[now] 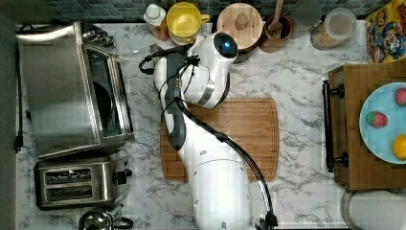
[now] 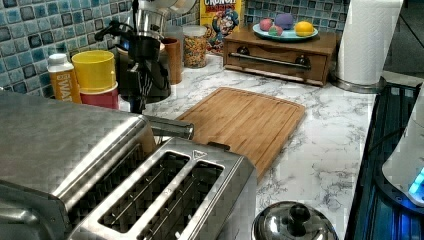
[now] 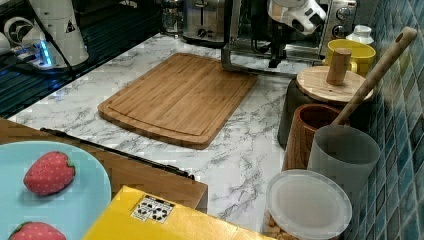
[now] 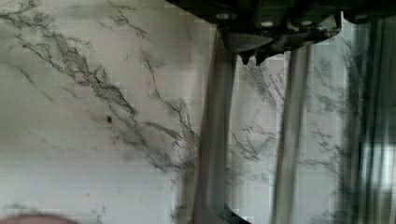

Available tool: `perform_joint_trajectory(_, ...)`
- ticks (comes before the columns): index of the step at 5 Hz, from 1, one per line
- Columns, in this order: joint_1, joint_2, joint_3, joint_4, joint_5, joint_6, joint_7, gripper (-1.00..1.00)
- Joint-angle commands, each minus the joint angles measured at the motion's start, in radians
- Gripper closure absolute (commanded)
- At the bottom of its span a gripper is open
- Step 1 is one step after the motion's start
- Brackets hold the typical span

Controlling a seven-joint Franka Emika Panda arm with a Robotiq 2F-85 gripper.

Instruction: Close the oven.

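Apparently shut gripper [image 4: 252, 57] in front of oven [image 4: 289, 154] door

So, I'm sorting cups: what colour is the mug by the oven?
Yellow; the mug shows best in the top view, beside the oven.

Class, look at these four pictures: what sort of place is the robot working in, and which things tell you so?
Most likely a home-style kitchen counter: a toaster oven, a two-slot toaster and a wooden cutting board on marble, backed by tile.

A white marble countertop [image 1: 297, 72] carries the oven [image 1: 62, 91], two-slot toaster [image 1: 79, 184], bamboo cutting board [image 1: 249, 129], wooden drawer box [image 1: 354, 163] and yellow mug [image 1: 184, 21].
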Motion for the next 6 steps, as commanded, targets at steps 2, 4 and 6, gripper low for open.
perform_joint_trajectory(2,-0.053,0.169,0.049,0.38,0.053,-0.443,0.134,1.0)
perform_joint_trajectory(4,0.004,0.163,0.064,0.316,0.042,-0.373,0.127,1.0)
perform_joint_trajectory(6,-0.016,0.122,0.077,0.297,0.091,-0.345,0.139,1.0)
